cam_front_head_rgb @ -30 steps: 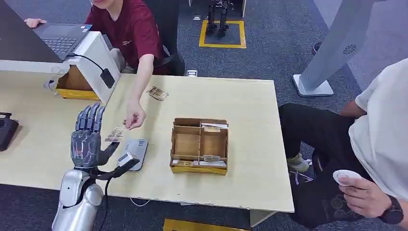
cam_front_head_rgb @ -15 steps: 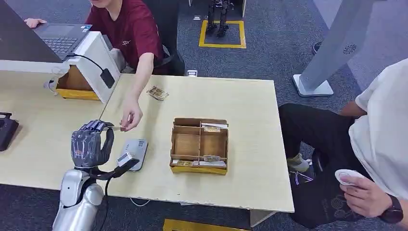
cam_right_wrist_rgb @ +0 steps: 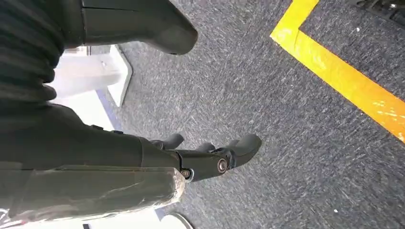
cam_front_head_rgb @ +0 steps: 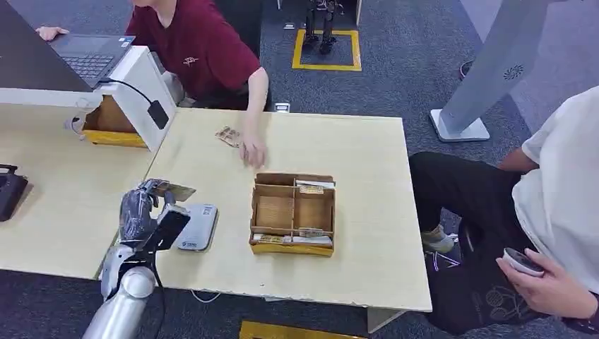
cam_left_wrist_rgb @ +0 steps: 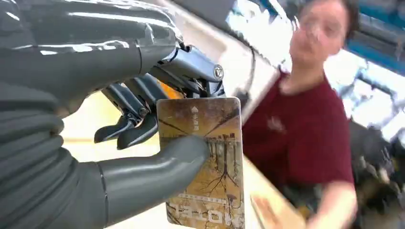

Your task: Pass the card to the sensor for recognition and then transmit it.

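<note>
— Since a moment ago we have the card (cam_front_head_rgb: 175, 189) to ourselves: the person's hand (cam_front_head_rgb: 253, 152) has left it and gone back up the bench (cam_front_head_rgb: 367, 233), close to the spare cards (cam_front_head_rgb: 229, 135).

— And our left hand (cam_front_head_rgb: 138, 206) has turned over. Why, do we think?

— So the card lies flat, we judge. The thumb presses its face against the fingers (cam_left_wrist_rgb: 128, 131) behind it, and most of the card sticks out free, which leaves plenty of surface to offer the reader.

— Where is the reader?

— Just right of our left hand, the small grey sensor (cam_front_head_rgb: 197, 226) flat on the bench. The card hangs above and a little short of it, not touching.

— Further right?

— A divided cardboard box (cam_front_head_rgb: 292, 214) with cards tucked along its edges, probably where passed cards end up. Beyond the bench edge sits a second person, holding a small white device (cam_front_head_rgb: 521, 260).

— Our right hand (cam_right_wrist_rgb: 210, 160)?

— Hanging over the carpet, fingers stretched out, holding nothing.
</note>
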Motion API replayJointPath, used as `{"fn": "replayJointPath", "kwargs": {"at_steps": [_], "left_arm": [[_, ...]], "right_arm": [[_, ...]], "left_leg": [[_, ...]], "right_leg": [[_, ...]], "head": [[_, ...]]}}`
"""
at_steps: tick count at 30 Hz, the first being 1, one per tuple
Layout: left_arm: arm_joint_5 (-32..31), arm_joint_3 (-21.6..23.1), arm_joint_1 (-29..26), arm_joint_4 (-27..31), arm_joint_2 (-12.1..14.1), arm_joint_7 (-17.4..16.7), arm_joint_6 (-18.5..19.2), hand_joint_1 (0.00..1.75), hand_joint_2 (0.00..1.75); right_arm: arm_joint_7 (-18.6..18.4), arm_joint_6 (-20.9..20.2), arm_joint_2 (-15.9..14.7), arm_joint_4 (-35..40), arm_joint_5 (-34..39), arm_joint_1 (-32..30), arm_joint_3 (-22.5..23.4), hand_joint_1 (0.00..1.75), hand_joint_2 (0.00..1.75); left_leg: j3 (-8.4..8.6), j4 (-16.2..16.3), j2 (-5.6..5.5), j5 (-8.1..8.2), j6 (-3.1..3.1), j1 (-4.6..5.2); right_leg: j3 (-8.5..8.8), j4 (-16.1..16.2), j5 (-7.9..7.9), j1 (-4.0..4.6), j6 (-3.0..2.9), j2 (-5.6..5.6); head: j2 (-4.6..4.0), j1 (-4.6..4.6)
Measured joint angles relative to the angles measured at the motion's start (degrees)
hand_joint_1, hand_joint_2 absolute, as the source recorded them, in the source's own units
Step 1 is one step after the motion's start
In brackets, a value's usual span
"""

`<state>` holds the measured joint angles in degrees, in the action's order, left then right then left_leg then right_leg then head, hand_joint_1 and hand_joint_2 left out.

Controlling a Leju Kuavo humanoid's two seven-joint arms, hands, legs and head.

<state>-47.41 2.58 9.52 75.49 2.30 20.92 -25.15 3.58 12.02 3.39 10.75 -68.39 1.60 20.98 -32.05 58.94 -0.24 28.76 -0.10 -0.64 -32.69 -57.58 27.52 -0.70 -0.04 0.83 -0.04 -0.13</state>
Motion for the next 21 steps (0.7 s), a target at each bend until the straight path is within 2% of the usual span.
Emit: {"fn": "replayJointPath", "kwargs": {"at_steps": [2, 3, 6, 7, 8, 10, 17, 21], "left_arm": [[2.8, 0.7, 0.3, -0.1, 0.1, -0.2, 2.0, 1.75, 1.75], [6.9, 1.0, 0.5, -0.2, 0.1, -1.0, 5.5, 1.75, 1.75], [18.9, 1.3, 0.6, -0.2, 0.6, -4.2, 19.0, 1.75, 1.75], [20.8, 1.6, 0.6, -0.2, 1.2, -4.7, 22.7, 1.75, 1.75], [21.9, 2.0, 0.3, -0.2, 1.8, -4.9, 24.6, 1.75, 1.75], [22.8, 2.4, -0.3, -0.2, 3.0, -5.7, 25.9, 1.75, 1.75], [22.4, 2.6, -1.5, -0.9, 5.3, -8.3, 26.0, 1.75, 1.75], [22.4, 2.6, -1.6, -1.7, 6.2, -8.6, 26.0, 1.75, 1.75]], "right_arm": [[0.0, 0.2, 0.0, 0.0, 0.1, 0.0, 0.3, 0.0, 1.75], [0.0, 0.3, 0.0, 0.0, 0.2, 0.0, 0.6, 0.0, 1.75], [0.0, 0.5, 0.1, 0.0, 0.3, 0.0, 0.9, 0.0, 1.75], [0.0, 0.5, 0.1, 0.0, 0.3, 0.0, 1.1, 0.0, 1.75], [0.0, 0.6, 0.1, 0.0, 0.3, -0.1, 1.2, 0.0, 1.75], [0.0, 0.6, 0.2, 0.0, 0.3, -0.1, 1.6, 0.0, 1.75], [-0.4, 0.5, 0.2, 0.0, 0.0, -0.2, 2.2, 0.0, 1.75], [-0.4, 0.5, 0.2, 0.0, -0.2, -0.3, 2.3, 0.0, 1.75]], "left_leg": [[0.0, 0.0, 0.02, 0.0, 0.0, 0.0], [0.0, 0.0, 0.01, 0.0, 0.0, 0.01], [-0.02, 0.0, 0.01, 0.0, 0.0, 0.0], [-0.03, 0.0, 0.01, 0.01, 0.0, -0.01], [-0.03, 0.0, 0.02, 0.01, 0.0, -0.01], [-0.02, 0.0, 0.07, 0.01, 0.0, -0.01], [-0.07, 0.0, 0.01, 0.01, 0.0, -0.02], [-0.07, 0.0, 0.01, 0.01, 0.0, -0.01]], "right_leg": [[0.0, 0.0, 0.0, 0.0, 0.0, 0.04], [0.0, 0.0, 0.0, 0.0, 0.0, 0.04], [-0.01, 0.0, 0.0, 0.0, 0.0, 0.02], [-0.01, 0.0, 0.0, 0.0, 0.0, 0.03], [-0.01, 0.0, 0.0, 0.0, 0.0, 0.04], [-0.05, 0.0, 0.02, 0.0, -0.03, 0.09], [-0.07, 0.0, 0.04, 0.0, -0.05, 0.03], [-0.06, 0.0, 0.04, 0.0, -0.04, 0.03]], "head": [[0.0, 0.0], [0.0, 0.0], [0.0, 0.0], [0.0, 0.02], [0.0, 0.02], [0.0, 0.0], [0.0, 0.0], [0.0, 0.0]]}}
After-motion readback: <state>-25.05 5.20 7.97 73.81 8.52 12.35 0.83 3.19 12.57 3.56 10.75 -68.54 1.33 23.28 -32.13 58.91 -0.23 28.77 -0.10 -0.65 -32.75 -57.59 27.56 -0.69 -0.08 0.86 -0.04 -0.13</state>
